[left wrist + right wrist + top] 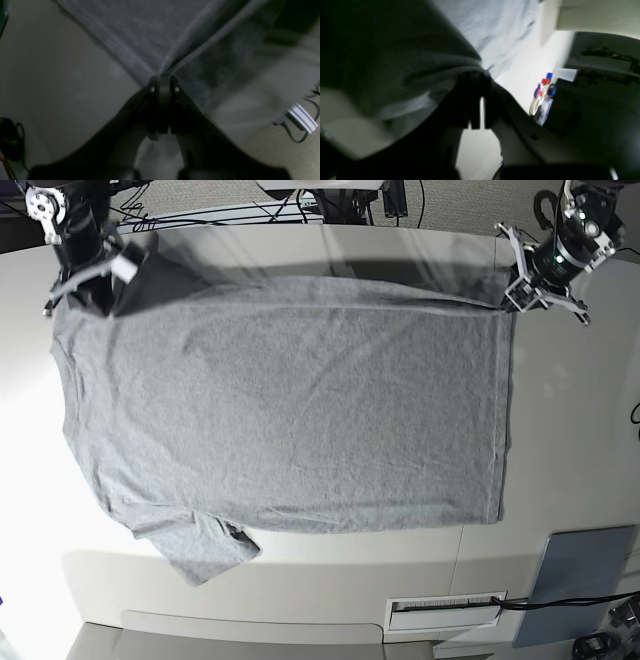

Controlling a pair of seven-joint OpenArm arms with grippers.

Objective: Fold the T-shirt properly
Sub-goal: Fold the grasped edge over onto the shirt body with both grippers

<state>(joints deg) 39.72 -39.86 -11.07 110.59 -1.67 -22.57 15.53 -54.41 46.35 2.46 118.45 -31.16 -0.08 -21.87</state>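
Observation:
The heather-grey T-shirt (290, 400) lies spread, plain side up, across the white table (330, 565), collar end to the left and hem to the right. Its far edge is raised off the table and casts a shadow. My left gripper (522, 286) is shut on the far hem corner; in the left wrist view the closed fingertips (163, 78) pinch the corner of the shirt (150, 32). My right gripper (100, 278) is shut on the far sleeve; in the right wrist view it (476, 75) grips dark bunched shirt fabric (402, 62). The near sleeve (205, 545) lies crumpled on the table.
A grey-blue flat panel (585, 580) lies at the near right corner, beside a white labelled strip (445, 608). Cables (250, 215) run behind the table's far edge. A tape roll and coloured bits (540, 97) show in the right wrist view. A white power strip (301, 117) lies on the floor.

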